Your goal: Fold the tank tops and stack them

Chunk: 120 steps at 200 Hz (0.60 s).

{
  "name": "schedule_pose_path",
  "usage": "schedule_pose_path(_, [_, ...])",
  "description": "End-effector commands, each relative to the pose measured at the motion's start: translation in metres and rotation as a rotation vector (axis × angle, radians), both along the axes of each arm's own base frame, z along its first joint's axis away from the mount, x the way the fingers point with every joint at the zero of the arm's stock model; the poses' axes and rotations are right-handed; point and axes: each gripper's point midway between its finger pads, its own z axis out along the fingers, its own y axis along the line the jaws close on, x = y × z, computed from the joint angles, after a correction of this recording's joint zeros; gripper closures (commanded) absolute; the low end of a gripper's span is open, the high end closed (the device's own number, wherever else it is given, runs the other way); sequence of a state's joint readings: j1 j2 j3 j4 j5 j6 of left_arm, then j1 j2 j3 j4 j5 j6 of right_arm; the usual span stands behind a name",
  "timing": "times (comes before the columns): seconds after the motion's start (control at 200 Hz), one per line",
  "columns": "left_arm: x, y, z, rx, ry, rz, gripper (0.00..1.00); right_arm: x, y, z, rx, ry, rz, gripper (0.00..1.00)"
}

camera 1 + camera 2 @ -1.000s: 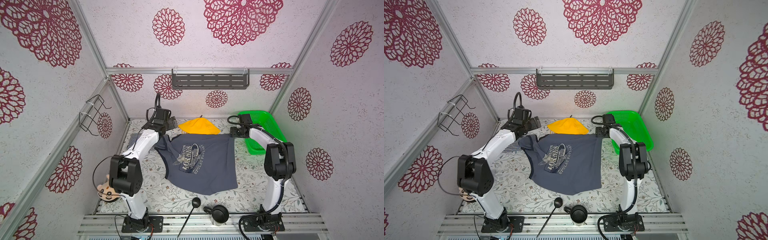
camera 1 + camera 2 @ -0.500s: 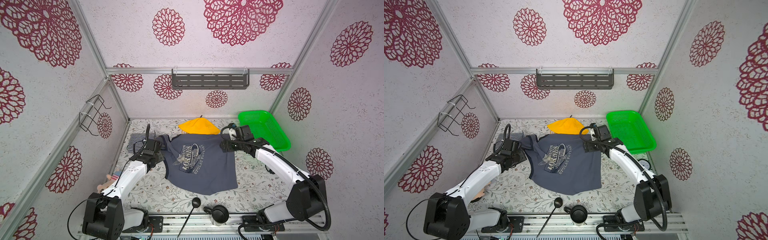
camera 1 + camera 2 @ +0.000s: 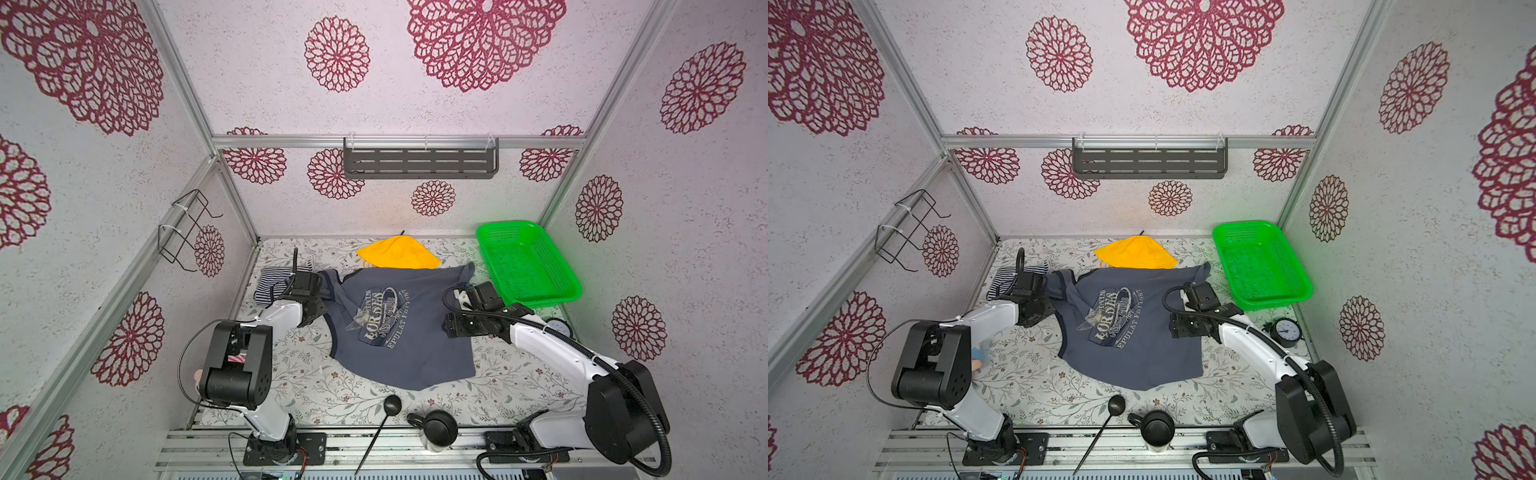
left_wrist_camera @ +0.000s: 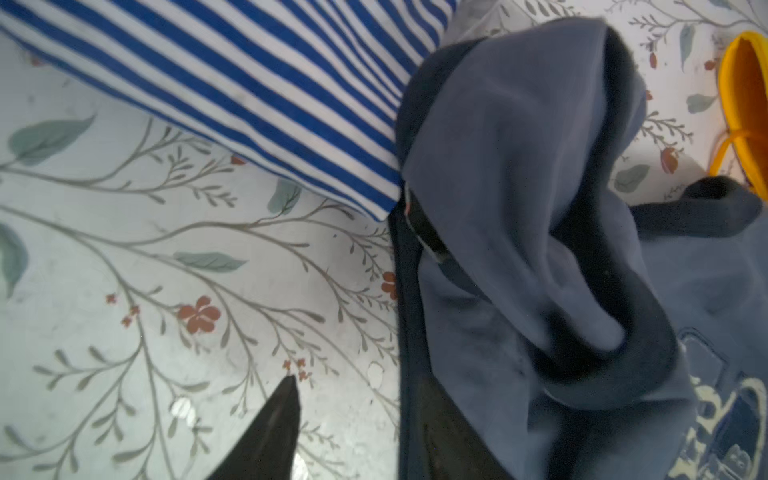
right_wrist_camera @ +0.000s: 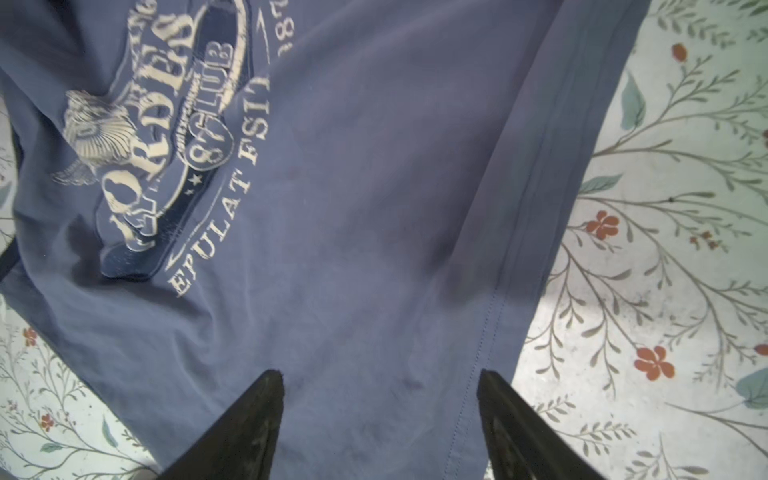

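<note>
The grey top (image 3: 399, 332) lies spread print-up in the middle of the desk (image 3: 299, 374), with its strap end rumpled toward 10 o'clock and a straight stitched edge at 3 o'clock. The folded striped top (image 3: 272, 282) sits just beside the strap end at 10 o'clock. The grey top's 12 o'clock edge seems to touch the hat (image 3: 397, 253). It looks a thin, limp jersey: light, with no stiffness. It will likely sag and crease wherever it is not held, and drag on the desk rather than slide as a sheet. The bound strap and the double-stitched edge are probably the best holds, being thicker and less likely to slip out than a single layer. The left pincer (image 4: 361, 407) is at the bunched strap. One finger (image 4: 266, 436) shows with bare desk between it and the cloth's edge, and the other is in front of the fabric, so the jaws look apart with nothing clamped. The right pincer (image 5: 380, 382) hovers with jaws spread over the stitched edge, holding nothing. A pinch there should catch both layers together. Lifting both ends evenly should keep the fold square, and the hat is close enough to snag.
</note>
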State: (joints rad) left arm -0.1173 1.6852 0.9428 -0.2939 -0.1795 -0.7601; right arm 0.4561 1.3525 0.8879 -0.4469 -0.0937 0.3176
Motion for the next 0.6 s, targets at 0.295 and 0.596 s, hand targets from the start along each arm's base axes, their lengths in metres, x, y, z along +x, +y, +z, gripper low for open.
schedule_pose_path(0.295, [0.045, -0.008, -0.029, -0.013, 0.038, -0.015, 0.63, 0.007, -0.001, 0.013, 0.016, -0.035, -0.033, 0.23])
schedule_pose_path(0.596, [0.038, -0.009, 0.003, 0.013, -0.019, -0.007, 1.0, 0.006, -0.012, -0.001, -0.05, -0.016, -0.058, 0.22])
